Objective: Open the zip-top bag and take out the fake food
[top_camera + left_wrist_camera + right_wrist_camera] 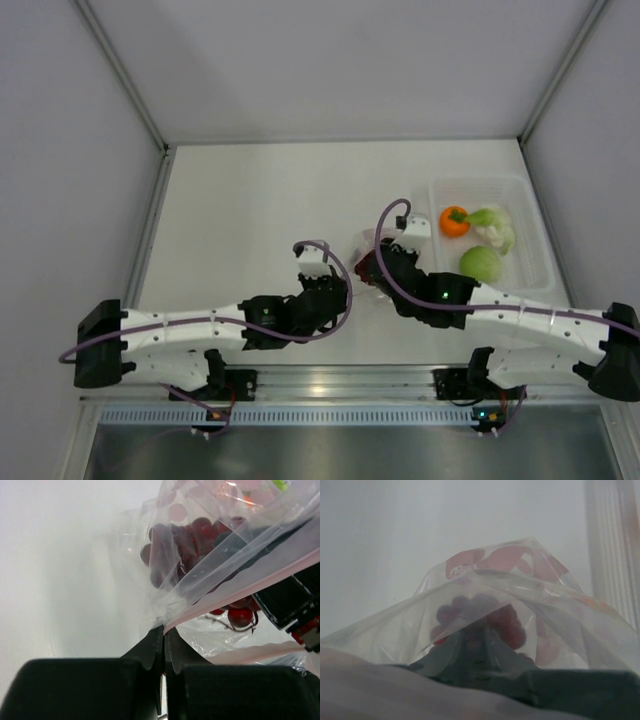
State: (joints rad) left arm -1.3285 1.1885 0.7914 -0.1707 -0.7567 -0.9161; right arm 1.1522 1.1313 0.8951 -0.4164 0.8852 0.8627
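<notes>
I see my left pincer [164,630] pinching the zip-top bag [170,595] at its edge; right pincer [476,636] sits behind film, grip unreadable; grapes [185,540] inside.

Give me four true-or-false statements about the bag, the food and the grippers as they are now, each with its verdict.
1. The grape bunch is inside the zip-top bag. True.
2. The green apple lies on the bare table, outside any container. False: it sits in the clear tray at the right of the table.
3. The left gripper is shut on an edge of the bag, near the pink zip strip. True.
4. The orange fruit is in the bag with the grapes. False: it is in the tray, next to the leafy vegetable.
</notes>
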